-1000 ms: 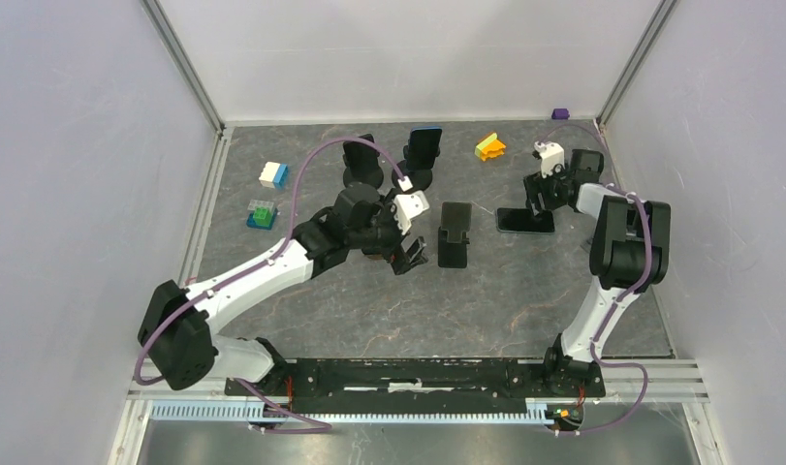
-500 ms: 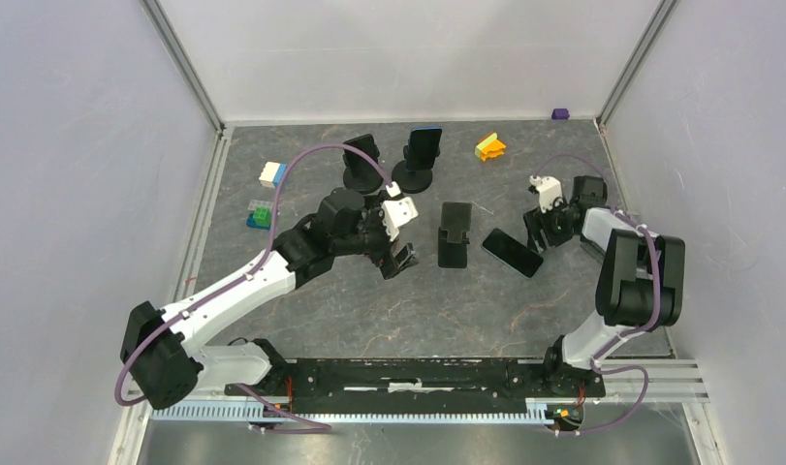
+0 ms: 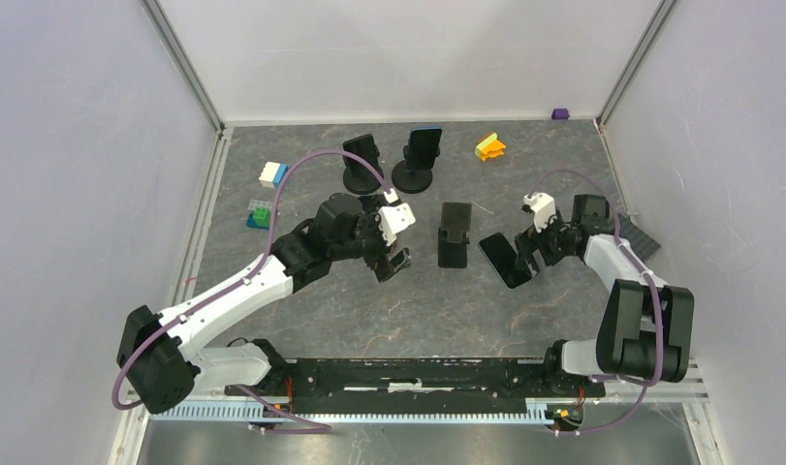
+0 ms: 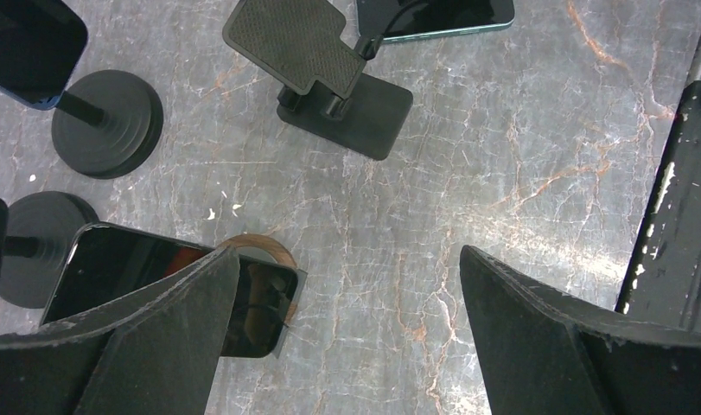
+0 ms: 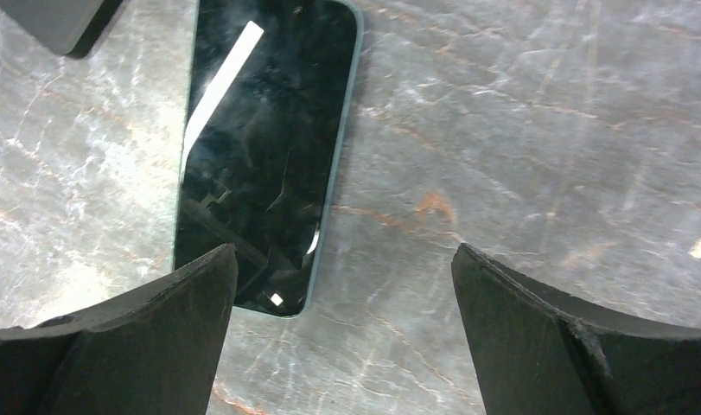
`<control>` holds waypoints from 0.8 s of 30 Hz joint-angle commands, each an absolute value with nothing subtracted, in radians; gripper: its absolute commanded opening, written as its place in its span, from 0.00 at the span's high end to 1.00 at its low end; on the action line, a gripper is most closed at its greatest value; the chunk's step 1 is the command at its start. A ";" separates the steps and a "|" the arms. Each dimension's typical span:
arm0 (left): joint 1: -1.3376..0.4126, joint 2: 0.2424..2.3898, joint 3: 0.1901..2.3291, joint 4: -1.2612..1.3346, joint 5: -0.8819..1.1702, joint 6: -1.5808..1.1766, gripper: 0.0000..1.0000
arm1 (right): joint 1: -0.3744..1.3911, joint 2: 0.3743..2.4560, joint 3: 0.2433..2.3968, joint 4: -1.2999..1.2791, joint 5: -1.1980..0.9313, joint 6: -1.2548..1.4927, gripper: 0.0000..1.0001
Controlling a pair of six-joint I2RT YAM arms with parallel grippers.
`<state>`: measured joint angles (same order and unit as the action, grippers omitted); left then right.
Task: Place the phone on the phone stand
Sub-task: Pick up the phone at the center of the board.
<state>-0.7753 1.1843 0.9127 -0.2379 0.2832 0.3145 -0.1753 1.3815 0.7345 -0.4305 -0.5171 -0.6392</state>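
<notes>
A dark phone [image 3: 503, 260] with a teal edge lies flat on the table, just right of the black folding phone stand [image 3: 454, 234]. In the right wrist view the phone [image 5: 264, 156] lies ahead and left of my right gripper [image 5: 342, 346], whose left finger hides its near corner. The jaws stand open, with bare table between them. From above, my right gripper [image 3: 527, 254] sits at the phone's right end. My left gripper [image 3: 393, 263] is open to the left of the stand. Its view shows the stand [image 4: 329, 73] ahead and the phone [image 4: 433, 13] beyond it.
Two round-base stands [image 3: 362, 165] [image 3: 420, 160] at the back each hold a phone. Another phone [image 4: 169, 290] rests over a brown ring by my left finger. Toy blocks [image 3: 273, 174] [image 3: 261, 214] [image 3: 489, 146] lie around. A dark pad [image 3: 641, 237] lies by the right wall.
My right gripper pulled the phone left and nearer, turning it diagonal beside the stand, then opened off it. The left arm drew back slightly to the left.
</notes>
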 commanded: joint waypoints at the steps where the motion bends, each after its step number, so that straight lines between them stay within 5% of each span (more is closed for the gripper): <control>1: -0.775 1.155 0.910 -0.217 0.242 0.365 0.00 | -0.137 1.340 0.674 -0.412 -0.566 -0.637 0.02; 24: -0.775 1.156 0.895 -0.201 0.218 0.379 0.00 | 0.126 1.418 0.625 -0.268 -0.269 -0.456 0.02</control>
<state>-0.7753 1.1805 0.9016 -0.2310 0.2184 0.3405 0.1139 1.3956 0.6296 -0.2836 -0.3305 -0.4782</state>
